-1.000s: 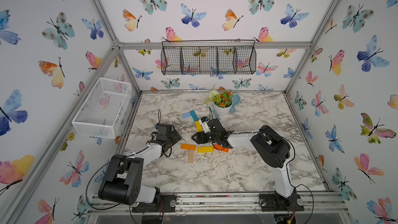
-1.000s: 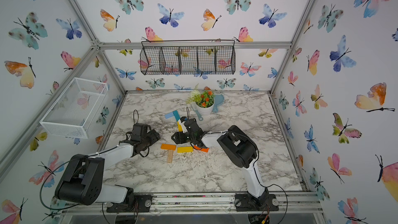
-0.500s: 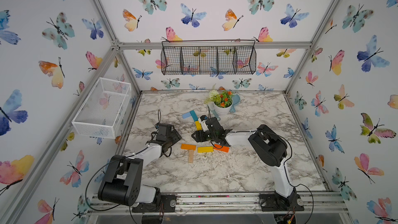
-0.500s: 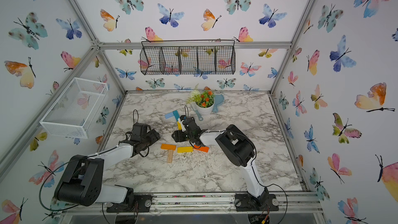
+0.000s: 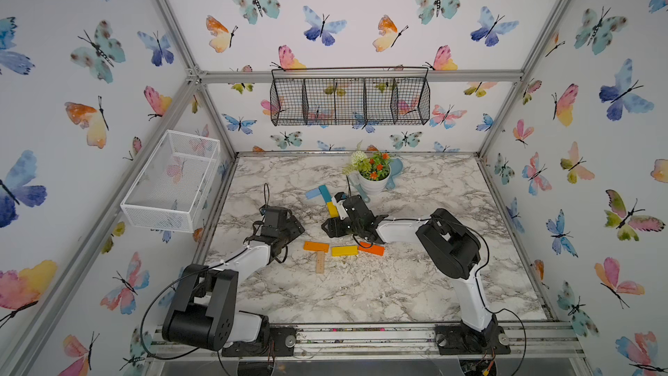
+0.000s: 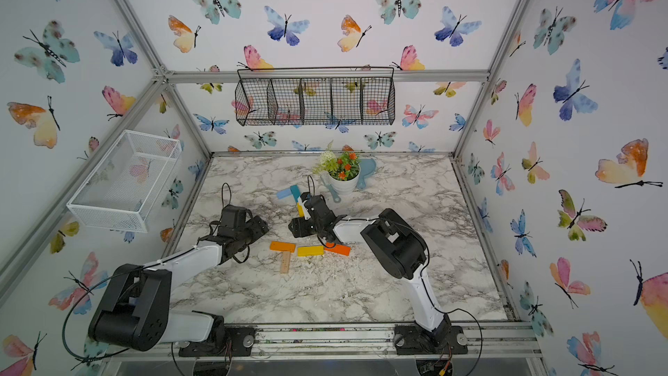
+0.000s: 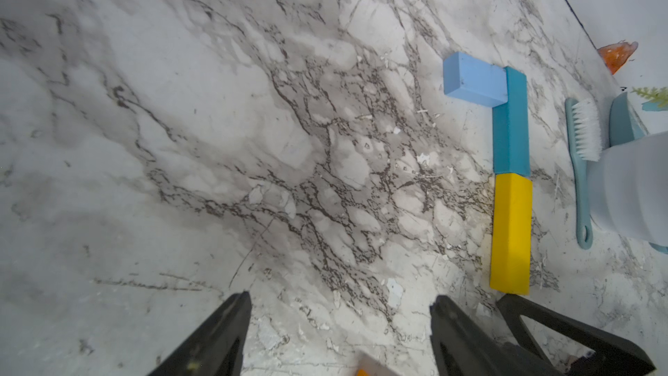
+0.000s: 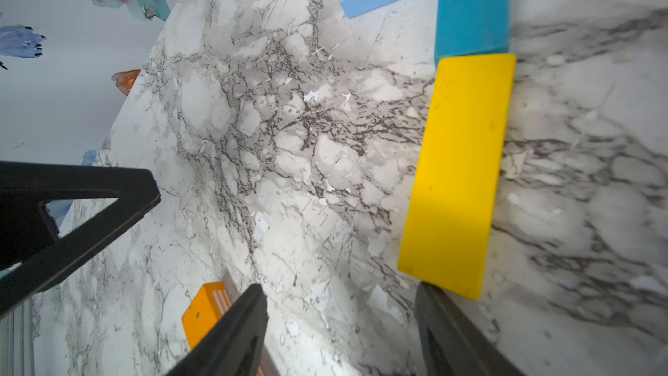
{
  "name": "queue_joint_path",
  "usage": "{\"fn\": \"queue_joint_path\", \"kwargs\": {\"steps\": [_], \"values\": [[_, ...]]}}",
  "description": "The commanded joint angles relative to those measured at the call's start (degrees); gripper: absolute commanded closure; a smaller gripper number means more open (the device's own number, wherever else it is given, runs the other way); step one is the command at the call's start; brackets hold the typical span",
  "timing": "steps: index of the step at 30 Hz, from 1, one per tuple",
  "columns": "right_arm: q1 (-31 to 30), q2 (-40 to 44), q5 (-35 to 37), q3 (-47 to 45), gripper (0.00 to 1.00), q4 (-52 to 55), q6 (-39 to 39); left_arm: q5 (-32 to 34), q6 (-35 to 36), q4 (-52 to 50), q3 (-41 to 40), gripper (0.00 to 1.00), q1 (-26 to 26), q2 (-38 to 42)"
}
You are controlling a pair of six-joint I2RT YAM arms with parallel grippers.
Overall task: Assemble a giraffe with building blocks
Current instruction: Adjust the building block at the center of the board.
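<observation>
We see a marble tabletop (image 5: 361, 294) (butterfly-papered walls (image 5: 361, 30) around): the giraffe (image 5: 324, 193), head and neck only, lies toward the back; building blocks (image 5: 344, 250) mid-table; left gripper (image 7: 341, 298) and right gripper (image 8: 339, 287) both gape, empty.

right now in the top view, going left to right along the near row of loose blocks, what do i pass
orange block → yellow block → second orange block; the plain wood block lies just nearer than the first orange one at the same spot across, so it is left out.
</observation>
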State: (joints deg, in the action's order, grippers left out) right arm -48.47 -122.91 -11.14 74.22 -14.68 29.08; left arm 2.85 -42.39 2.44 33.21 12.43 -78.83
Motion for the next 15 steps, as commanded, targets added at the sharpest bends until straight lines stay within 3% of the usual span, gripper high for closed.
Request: {"fn": "queue_joint_path", "kwargs": {"steps": [1,11,15], "values": [[-0.2,-1.5,2.0,1.5,0.3,1.8,-1.5,0.5,0.9,-0.1,-0.4,0.18,-0.2,1.3],[-0.2,1.6,-0.1,1.2,0.29,3.9,-2.6,1.3,1.3,-0.1,-0.7,0.18,-0.2,2.3],[-0.2,7.6,1.3,-1.3,0.28,8.9,-9.3,1.4,1.4,0.0,-0.9,0.18,-0.2,2.6]]}}
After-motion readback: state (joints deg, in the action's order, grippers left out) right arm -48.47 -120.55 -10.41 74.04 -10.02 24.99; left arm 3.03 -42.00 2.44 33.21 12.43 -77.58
